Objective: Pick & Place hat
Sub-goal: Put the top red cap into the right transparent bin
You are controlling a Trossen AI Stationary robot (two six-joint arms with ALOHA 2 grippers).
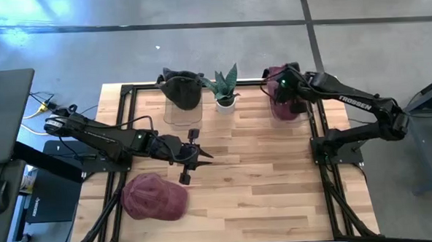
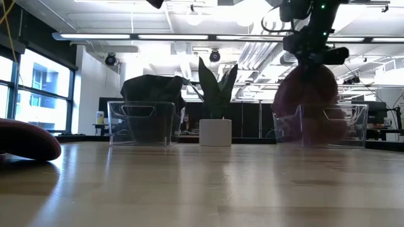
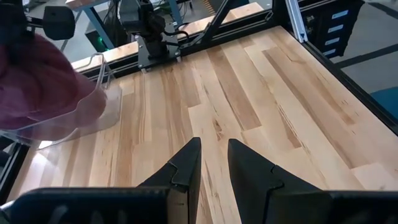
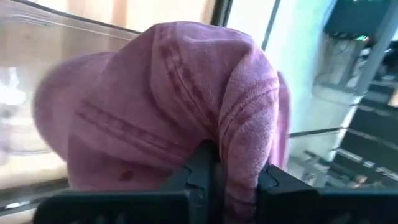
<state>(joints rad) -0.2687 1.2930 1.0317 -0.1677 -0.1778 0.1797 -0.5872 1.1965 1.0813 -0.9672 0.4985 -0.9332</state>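
Right gripper point(image 4: 233, 177) pinching maroon hat point(image 4: 168, 106) — hanging brim-down.

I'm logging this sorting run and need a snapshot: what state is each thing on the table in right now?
Maroon cloth hat: pinched in the right gripper, hanging into the right clear plastic bin.
Black cloth hat: resting in the left clear plastic bin.
Second maroon cloth hat: lying flat on the wooden table, untouched.
Left gripper: empty, fingers slightly apart, over the table.
Green plant in white pot: upright between the bins.
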